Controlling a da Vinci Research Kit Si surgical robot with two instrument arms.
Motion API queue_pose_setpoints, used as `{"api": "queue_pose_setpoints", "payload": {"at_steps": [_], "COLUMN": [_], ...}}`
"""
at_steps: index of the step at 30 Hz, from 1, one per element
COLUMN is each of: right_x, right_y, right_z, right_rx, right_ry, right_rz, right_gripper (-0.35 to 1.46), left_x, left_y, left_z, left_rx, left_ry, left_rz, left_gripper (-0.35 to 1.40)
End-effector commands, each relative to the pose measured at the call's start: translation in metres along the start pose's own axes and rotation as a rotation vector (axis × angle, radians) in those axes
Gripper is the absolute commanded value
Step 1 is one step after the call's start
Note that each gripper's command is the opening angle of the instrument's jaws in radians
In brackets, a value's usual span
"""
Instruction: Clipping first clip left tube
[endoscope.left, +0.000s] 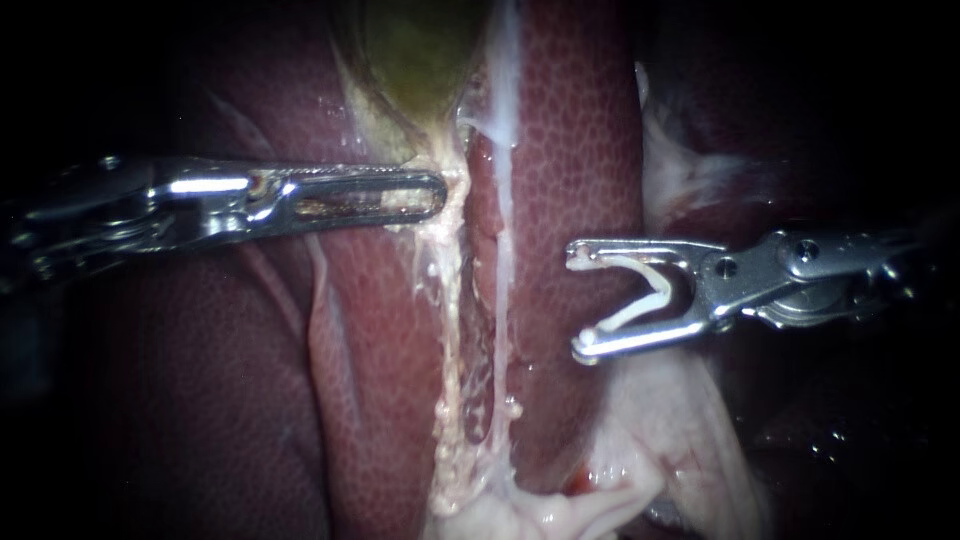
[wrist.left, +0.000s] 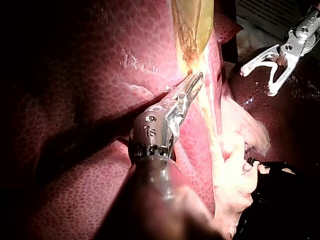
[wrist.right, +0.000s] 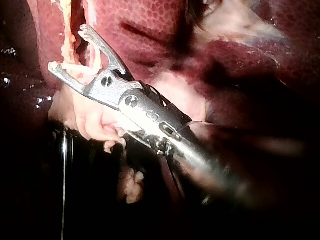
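Right instrument (endoscope.left: 576, 305) jaws holding clip (endoscope.left: 657, 292), opening leftward, left instrument (endoscope.left: 435, 195) jaws clamping left tube (endoscope.left: 447, 290)

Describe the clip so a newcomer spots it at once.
At the right edge of the dark red liver lobe, find the right instrument. The clip is the white V seated between its jaws, open end facing the liver. Nothing else is smooth, white and angular; nearby tissue is ragged.

right instrument (wrist.right: 67, 48) | spread, holding white clip (wrist.right: 90, 69) | liver (wrist.right: 150, 20) behind
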Motion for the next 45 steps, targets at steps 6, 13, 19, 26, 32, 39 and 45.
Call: {"api": "queue_pose_setpoints", "payload": {"at_steps": [6,13,19,26,32,39,45], "right_x": [0.0,-0.0001,-0.0001,-0.0001,-0.0003,-0.0023,-0.0054], "right_y": [0.0,0.0,0.0001,0.0001,0.0001,0.0003,0.0003], "right_z": [0.0,0.0001,0.0001,0.0001,0.0004,0.0034,0.0086], "right_rx": [0.0,-0.001,-0.001,-0.001,-0.002,0.009,0.039], "right_ry": [0.0,0.0,0.0,0.0,0.0,0.0,-0.029], "right_rz": [0.0,0.0,0.0,0.0,-0.001,-0.021,0.004], "right_gripper": [0.6,0.6,0.6,0.6,0.6,0.6,0.6], "left_x": [-0.0002,-0.0028,-0.0052,-0.0065,-0.0064,-0.0064,-0.0064], "left_y": [-0.0001,-0.0004,-0.0012,-0.0012,-0.0011,-0.0012,-0.0011], "left_z": [-0.0006,-0.0044,-0.0079,-0.0097,-0.0098,-0.0097,-0.0096], "left_rx": [0.003,0.002,-0.003,-0.008,-0.008,-0.008,-0.008], "left_ry": [0.001,0.007,-0.012,-0.027,-0.027,-0.027,-0.027], "left_rz": [0.0,-0.013,-0.029,-0.038,-0.038,-0.032,-0.032], "left_gripper": [-0.35,-0.35,-0.35,-0.35,-0.35,-0.35,-0.35]}}
